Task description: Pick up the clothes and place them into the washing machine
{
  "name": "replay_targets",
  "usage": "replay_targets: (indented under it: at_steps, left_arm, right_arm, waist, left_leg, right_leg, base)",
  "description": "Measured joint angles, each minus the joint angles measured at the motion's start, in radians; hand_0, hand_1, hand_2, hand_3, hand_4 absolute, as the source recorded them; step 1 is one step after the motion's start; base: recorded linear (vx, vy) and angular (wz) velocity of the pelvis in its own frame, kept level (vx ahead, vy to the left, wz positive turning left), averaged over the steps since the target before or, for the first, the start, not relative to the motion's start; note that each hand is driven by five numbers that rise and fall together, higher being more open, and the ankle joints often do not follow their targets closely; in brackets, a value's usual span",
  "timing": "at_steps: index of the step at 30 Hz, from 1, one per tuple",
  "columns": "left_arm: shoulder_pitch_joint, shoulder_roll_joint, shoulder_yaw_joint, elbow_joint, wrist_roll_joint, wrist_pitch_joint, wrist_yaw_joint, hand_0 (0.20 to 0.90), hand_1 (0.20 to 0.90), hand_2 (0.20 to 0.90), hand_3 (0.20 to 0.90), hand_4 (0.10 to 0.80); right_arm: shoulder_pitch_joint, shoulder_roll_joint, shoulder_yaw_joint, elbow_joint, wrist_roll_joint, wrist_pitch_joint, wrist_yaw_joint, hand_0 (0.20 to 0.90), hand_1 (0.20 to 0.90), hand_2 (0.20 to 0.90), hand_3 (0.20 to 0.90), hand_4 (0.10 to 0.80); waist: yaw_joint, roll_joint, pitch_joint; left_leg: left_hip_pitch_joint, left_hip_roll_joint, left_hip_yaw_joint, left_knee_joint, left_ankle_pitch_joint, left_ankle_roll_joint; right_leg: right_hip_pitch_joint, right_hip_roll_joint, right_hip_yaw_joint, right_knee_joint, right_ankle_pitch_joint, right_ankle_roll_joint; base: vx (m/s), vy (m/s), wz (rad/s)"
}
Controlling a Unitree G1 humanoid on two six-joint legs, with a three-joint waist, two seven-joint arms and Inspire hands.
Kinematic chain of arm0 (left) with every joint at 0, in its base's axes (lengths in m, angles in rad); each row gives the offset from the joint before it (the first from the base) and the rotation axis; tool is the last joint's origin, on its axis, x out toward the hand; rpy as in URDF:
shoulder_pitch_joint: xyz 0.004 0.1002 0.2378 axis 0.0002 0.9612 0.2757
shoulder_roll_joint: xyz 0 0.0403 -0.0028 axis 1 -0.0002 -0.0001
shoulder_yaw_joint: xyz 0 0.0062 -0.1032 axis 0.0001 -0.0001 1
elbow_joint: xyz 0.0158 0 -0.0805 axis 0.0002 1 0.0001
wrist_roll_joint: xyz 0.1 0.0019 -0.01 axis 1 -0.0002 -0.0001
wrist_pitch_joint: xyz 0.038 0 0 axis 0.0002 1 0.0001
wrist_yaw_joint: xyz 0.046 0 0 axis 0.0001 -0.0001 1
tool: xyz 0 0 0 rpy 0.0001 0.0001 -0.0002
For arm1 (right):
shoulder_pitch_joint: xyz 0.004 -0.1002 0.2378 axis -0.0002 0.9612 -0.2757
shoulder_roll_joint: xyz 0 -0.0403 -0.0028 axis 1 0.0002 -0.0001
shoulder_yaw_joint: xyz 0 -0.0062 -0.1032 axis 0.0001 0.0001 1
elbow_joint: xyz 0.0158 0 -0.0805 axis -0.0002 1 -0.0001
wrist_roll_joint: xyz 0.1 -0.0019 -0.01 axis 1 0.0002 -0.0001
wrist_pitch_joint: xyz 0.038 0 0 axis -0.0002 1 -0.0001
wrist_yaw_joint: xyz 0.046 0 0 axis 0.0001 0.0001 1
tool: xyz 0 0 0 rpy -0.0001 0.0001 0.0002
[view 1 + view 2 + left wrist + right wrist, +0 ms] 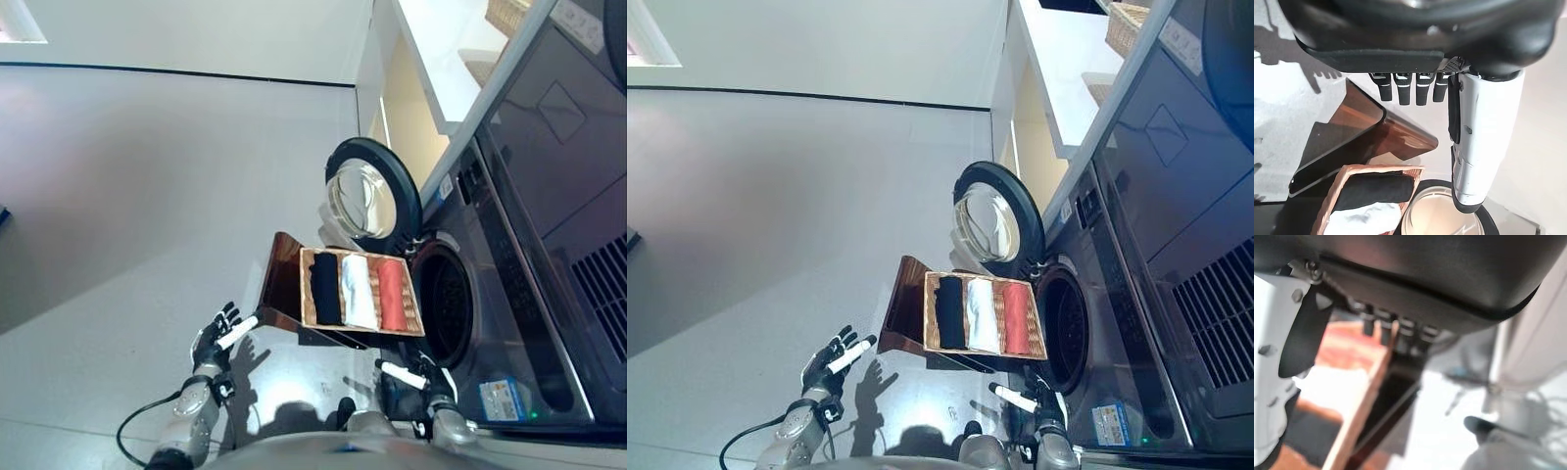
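1. We are holding both hands empty, fingers straight: left hand [217, 333], right hand [409, 373].
2. The folded clothes [359, 290] are lying in the basket [306, 286] ahead, strips pointing away, nearer our right hand.
3. The washing machine drum [448, 304] is gaping just beyond.

Three folded clothes [360, 291] lie side by side in a basket [411, 311] on a stand [284, 284] — left of the washing machine [509, 294].
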Motion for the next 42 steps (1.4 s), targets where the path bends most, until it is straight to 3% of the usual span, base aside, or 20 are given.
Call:
replay_targets:
  at_steps: [1, 2, 3, 7, 9, 10, 12, 14, 20, 21, 22, 23, 24, 25, 26, 31, 34, 37, 40, 42]
  left_arm:
    - [-0.002, 0.0, 0.0, 0.001, -0.001, 0.0, 0.009, 0.9, 0.9, 0.9, 0.9, 0.8]
    - [0.0, 0.002, -0.001, 0.004, -0.002, 0.0, 0.014, 0.9, 0.9, 0.9, 0.9, 0.8]
    - [-0.004, -0.001, -0.004, 0.005, -0.003, 0.0, 0.014, 0.9, 0.9, 0.9, 0.9, 0.8]
    - [-0.025, -0.019, -0.041, 0.004, -0.003, 0.0, 0.014, 0.9, 0.9, 0.9, 0.9, 0.8]
    - [-0.044, -0.026, -0.05, 0.003, -0.003, -0.001, 0.017, 0.9, 0.9, 0.9, 0.9, 0.8]
    - [-0.048, -0.034, -0.049, 0.003, -0.004, -0.002, 0.023, 0.9, 0.9, 0.9, 0.9, 0.8]
    - [-0.062, -0.041, -0.05, 0.004, -0.004, -0.003, 0.028, 0.9, 0.9, 0.9, 0.9, 0.8]
    - [-0.075, -0.041, -0.05, 0.006, -0.004, -0.007, 0.032, 0.9, 0.9, 0.9, 0.9, 0.8]
    - [-0.07, -0.042, -0.047, 0.033, -0.022, -0.008, 0.036, 0.9, 0.9, 0.9, 0.9, 0.8]
    - [-0.066, -0.047, -0.047, 0.033, -0.022, -0.008, 0.036, 0.9, 0.9, 0.9, 0.9, 0.8]
    - [-0.057, -0.055, -0.046, 0.033, -0.023, -0.01, 0.036, 0.9, 0.9, 0.9, 0.9, 0.8]
    - [-0.06, -0.039, -0.043, 0.031, -0.026, -0.01, 0.039, 0.9, 0.9, 0.9, 0.9, 0.8]
    - [-0.061, -0.02, -0.036, 0.027, -0.028, -0.011, 0.041, 0.9, 0.9, 0.9, 0.9, 0.8]
    - [-0.072, -0.008, -0.033, 0.025, -0.031, -0.013, 0.042, 0.9, 0.9, 0.9, 0.9, 0.8]
    - [-0.09, 0.005, -0.031, 0.024, -0.034, -0.014, 0.047, 0.9, 0.9, 0.9, 0.9, 0.8]
    - [-0.15, 0.055, 0.002, -0.008, -0.037, -0.045, 0.063, 0.9, 0.9, 0.9, 0.9, 0.8]
    - [-0.171, 0.048, 0.011, -0.009, -0.036, -0.064, 0.066, 0.9, 0.9, 0.9, 0.9, 0.8]
    - [-0.152, 0.047, 0.012, -0.005, -0.036, -0.063, 0.073, 0.9, 0.9, 0.9, 0.9, 0.8]
    - [-0.106, 0.043, 0.01, 0.014, -0.036, -0.061, 0.074, 0.9, 0.9, 0.9, 0.9, 0.8]
    - [-0.095, 0.04, -0.002, 0.017, -0.036, -0.059, 0.071, 0.9, 0.9, 0.9, 0.9, 0.8]
  right_arm:
    - [-0.015, 0.002, 0.0, 0.011, 0.005, 0.0, 0.0, 0.9, 0.9, 0.9, 0.9, 0.8]
    - [-0.021, 0.001, 0.001, 0.017, 0.006, -0.002, 0.007, 0.9, 0.9, 0.9, 0.9, 0.8]
    - [-0.025, 0.006, 0.017, 0.015, 0.004, -0.014, 0.01, 0.9, 0.9, 0.9, 0.9, 0.8]
    - [-0.034, 0.025, 0.016, 0.015, 0.008, -0.017, 0.006, 0.9, 0.9, 0.9, 0.9, 0.8]
    - [-0.051, 0.032, 0.015, 0.017, 0.018, -0.018, 0.003, 0.9, 0.9, 0.9, 0.9, 0.8]
    - [-0.06, 0.038, 0.015, 0.018, 0.026, -0.018, -0.009, 0.9, 0.9, 0.9, 0.9, 0.8]
    - [-0.07, 0.042, 0.014, 0.026, 0.033, -0.018, -0.022, 0.9, 0.9, 0.9, 0.9, 0.8]
    - [-0.079, 0.039, 0.004, 0.028, 0.042, -0.019, -0.024, 0.9, 0.9, 0.9, 0.9, 0.8]
    - [-0.112, -0.022, -0.051, 0.04, 0.043, -0.022, -0.068, 0.9, 0.9, 0.9, 0.9, 0.8]
    - [-0.108, -0.04, -0.054, 0.041, 0.043, -0.026, -0.07, 0.9, 0.9, 0.9, 0.9, 0.8]
    - [-0.098, -0.06, -0.053, 0.048, 0.041, -0.034, -0.072, 0.9, 0.9, 0.9, 0.9, 0.8]
    - [-0.099, -0.043, -0.049, 0.055, 0.038, -0.035, -0.077, 0.9, 0.9, 0.9, 0.9, 0.8]
    - [-0.092, -0.028, -0.046, 0.051, 0.035, -0.036, -0.076, 0.9, 0.9, 0.9, 0.9, 0.8]
    - [-0.089, -0.021, -0.04, 0.053, 0.034, -0.036, -0.075, 0.9, 0.9, 0.9, 0.9, 0.8]
    - [-0.097, -0.01, -0.041, 0.06, 0.035, -0.035, -0.076, 0.9, 0.9, 0.9, 0.9, 0.8]
    - [-0.181, 0.016, 0.023, 0.047, 0.035, -0.029, -0.061, 0.9, 0.9, 0.9, 0.9, 0.8]
    - [-0.215, 0.025, 0.03, 0.051, 0.034, -0.029, -0.057, 0.9, 0.9, 0.9, 0.9, 0.8]
    - [-0.227, 0.033, 0.029, 0.052, 0.034, -0.029, -0.057, 0.9, 0.9, 0.9, 0.9, 0.8]
    - [-0.208, 0.033, 0.017, 0.057, 0.034, -0.028, -0.057, 0.9, 0.9, 0.9, 0.9, 0.8]
    - [-0.198, 0.028, 0.007, 0.057, 0.034, -0.021, -0.058, 0.9, 0.9, 0.9, 0.9, 0.8]
  waist:
    - [0.007, -0.017, 0.014]
    - [0.022, -0.032, 0.019]
    - [0.026, -0.037, 0.028]
    - [0.049, -0.035, 0.045]
    - [0.055, -0.053, 0.059]
    - [0.065, -0.054, 0.067]
    - [0.08, -0.067, 0.089]
    - [0.102, -0.069, 0.121]
    - [0.148, -0.022, 0.194]
    - [0.158, -0.004, 0.19]
    - [0.162, 0.02, 0.182]
    - [0.174, -0.016, 0.177]
    - [0.179, -0.032, 0.17]
    - [0.18, -0.033, 0.17]
    - [0.179, -0.031, 0.171]
    - [0.179, -0.009, 0.158]
    - [0.183, -0.017, 0.145]
    - [0.186, -0.061, 0.108]
    - [0.182, -0.105, 0.056]
    - [0.181, -0.105, 0.049]
  left_leg:
    - [-0.023, -0.001, 0.01, 0.067, 0.003, -0.004]
    - [-0.03, 0.0, 0.019, 0.103, 0.018, -0.024]
    - [-0.034, 0.004, 0.018, 0.129, 0.035, -0.035]
    - [-0.06, 0.018, 0.029, 0.183, 0.108, -0.027]
    - [-0.146, 0.007, 0.041, 0.304, 0.143, -0.029]
    - [-0.171, 0.009, 0.048, 0.319, 0.15, -0.015]
    - [-0.182, -0.008, 0.065, 0.274, 0.136, -0.003]
    - [-0.178, -0.014, 0.065, 0.096, 0.138, -0.001]
    - [-0.178, 0.022, 0.055, -0.121, 0.215, -0.016]
    - [-0.167, 0.032, 0.058, -0.13, 0.216, -0.014]
    - [-0.154, 0.039, 0.069, -0.126, 0.258, 0.009]
    - [-0.132, -0.01, 0.127, -0.116, 0.267, 0.05]
    - [-0.115, -0.04, 0.163, -0.12, 0.265, 0.071]
    - [-0.104, -0.056, 0.178, -0.118, 0.254, 0.082]
    - [-0.096, -0.077, 0.191, -0.101, 0.229, 0.097]
    - [-0.089, -0.12, 0.249, -0.072, 0.167, 0.135]
    - [-0.087, -0.133, 0.284, -0.063, 0.15, 0.151]
    - [-0.094, -0.149, 0.311, -0.05, 0.133, 0.161]
    - [-0.123, -0.166, 0.322, -0.029, 0.112, 0.177]
    - [-0.13, -0.173, 0.323, -0.025, 0.115, 0.182]
  right_leg:
    - [0.005, 0.005, 0.004, 0.001, -0.012, -0.003]
    - [0.013, 0.005, 0.01, -0.004, 0.0, -0.024]
    - [0.028, 0.013, 0.015, -0.017, -0.014, -0.021]
    - [0.065, 0.034, 0.02, -0.058, -0.013, -0.049]
    - [0.069, 0.034, 0.052, -0.073, -0.007, -0.092]
    - [0.071, 0.033, 0.07, -0.075, -0.011, -0.1]
    - [0.072, 0.033, 0.11, -0.078, -0.01, -0.106]
    - [0.085, 0.038, 0.157, -0.092, 0.003, -0.109]
    - [0.205, 0.068, 0.286, -0.196, 0.01, -0.059]
    - [0.212, 0.063, 0.301, -0.199, 0.001, -0.042]
    - [0.22, 0.056, 0.313, -0.209, -0.004, -0.014]
    - [0.231, -0.011, 0.322, -0.22, -0.015, -0.016]
    - [0.229, -0.051, 0.315, -0.202, 0.004, 0.0]
    - [0.233, -0.071, 0.303, -0.191, 0.018, 0.017]
    - [0.238, -0.095, 0.293, -0.186, 0.042, 0.055]
    - [0.163, -0.141, 0.301, -0.136, 0.089, 0.122]
    - [0.15, -0.157, 0.261, -0.143, 0.116, 0.118]
    - [0.136, -0.175, 0.239, -0.147, 0.12, 0.112]
    - [0.116, -0.192, 0.235, -0.162, 0.131, 0.098]
    - [0.103, -0.194, 0.236, -0.159, 0.148, 0.084]
  base:
    - [0.119, -0.138, -0.24]
    - [0.112, -0.081, -0.21]
    - [0.114, -0.079, -0.1]
    - [0.086, -0.017, 0.14]
    - [0.131, 0.024, 0.21]
    - [0.176, 0.078, 0.08]
    - [0.232, 0.116, -0.03]
    - [0.289, 0.156, -0.09]
    - [0.323, 0.217, -0.52]
    - [0.315, 0.297, -0.89]
    - [0.29, 0.333, -1.14]
    - [0.266, 0.344, -1.08]
    - [0.235, 0.313, -0.81]
    - [0.186, 0.277, -0.47]
    - [0.115, 0.228, -0.35]
    - [0.06, 0.189, -0.59]
    - [0.07, 0.095, -0.36]
    - [0.075, 0.076, -0.23]
    - [0.117, 0.119, -0.13]
    - [0.07, 0.109, -0.06]
